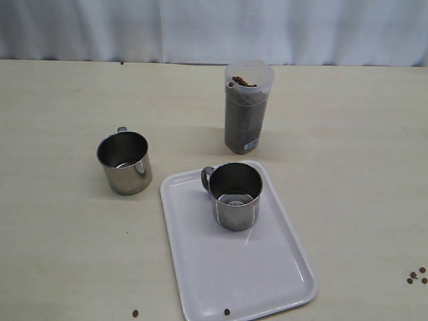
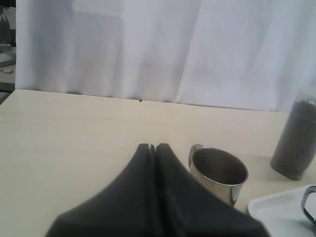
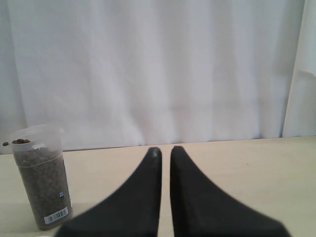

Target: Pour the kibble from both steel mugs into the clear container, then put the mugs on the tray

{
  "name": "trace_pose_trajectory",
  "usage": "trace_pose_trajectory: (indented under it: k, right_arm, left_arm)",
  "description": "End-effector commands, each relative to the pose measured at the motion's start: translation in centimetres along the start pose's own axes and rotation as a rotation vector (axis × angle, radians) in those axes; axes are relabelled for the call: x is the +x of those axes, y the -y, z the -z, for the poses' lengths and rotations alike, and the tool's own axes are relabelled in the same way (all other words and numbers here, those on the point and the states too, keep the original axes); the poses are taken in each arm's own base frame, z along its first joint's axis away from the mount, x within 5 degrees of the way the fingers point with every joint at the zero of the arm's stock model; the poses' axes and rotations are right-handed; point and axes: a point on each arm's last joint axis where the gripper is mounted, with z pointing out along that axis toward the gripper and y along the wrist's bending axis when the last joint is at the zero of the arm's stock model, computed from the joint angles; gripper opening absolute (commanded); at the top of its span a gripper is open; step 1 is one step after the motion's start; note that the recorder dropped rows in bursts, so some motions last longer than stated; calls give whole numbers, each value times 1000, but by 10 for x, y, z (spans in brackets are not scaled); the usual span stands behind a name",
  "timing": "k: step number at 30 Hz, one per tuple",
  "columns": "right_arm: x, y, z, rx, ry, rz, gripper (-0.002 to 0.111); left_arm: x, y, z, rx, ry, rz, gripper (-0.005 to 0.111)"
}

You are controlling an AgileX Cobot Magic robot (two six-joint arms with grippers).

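You face a pale wooden table with a white curtain hanging along its far edge. The clear container stands upright towards the back, near the middle, filled almost to its rim with kibble; its small white label sits near the base.

The white tray lies in front of the container, apart from it and turned slightly askew. The tray mug stands upright on the tray's far end, handle towards the left of the exterior view, and it looks empty inside. The off-tray mug stands upright on the bare table to the left of the tray, not touching it, handle towards the curtain; it looks empty too.

A few stray pellets lie on the table at the right edge. One more sits on the table near the front edge, and another on the tray's near rim.

Neither arm shows in the exterior view. Your left gripper is clenched, fingers pressed together on nothing, above the table well back from the off-tray mug. Your right gripper is closed too, with only a thin slit between its fingers, holding nothing; the container stands off to one side of it.
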Motion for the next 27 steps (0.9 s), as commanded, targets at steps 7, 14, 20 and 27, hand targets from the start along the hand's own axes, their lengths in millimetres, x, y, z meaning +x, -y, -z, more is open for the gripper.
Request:
trace_pose_trajectory:
  k: [7, 14, 20, 27]
  right_arm:
    - [1, 0, 0, 2, -1, 2, 5]
    - [1, 0, 0, 2, -1, 2, 5]
    - [1, 0, 0, 2, -1, 2, 5]
    - [1, 0, 0, 2, -1, 2, 5]
  left_arm:
    - [1, 0, 0, 2, 4, 6, 0]
    - [0, 0, 0, 1, 4, 2, 0]
    - [-1, -3, 0, -31, 13, -187, 0]
    - [-11, 1, 1, -6, 126, -262, 0]
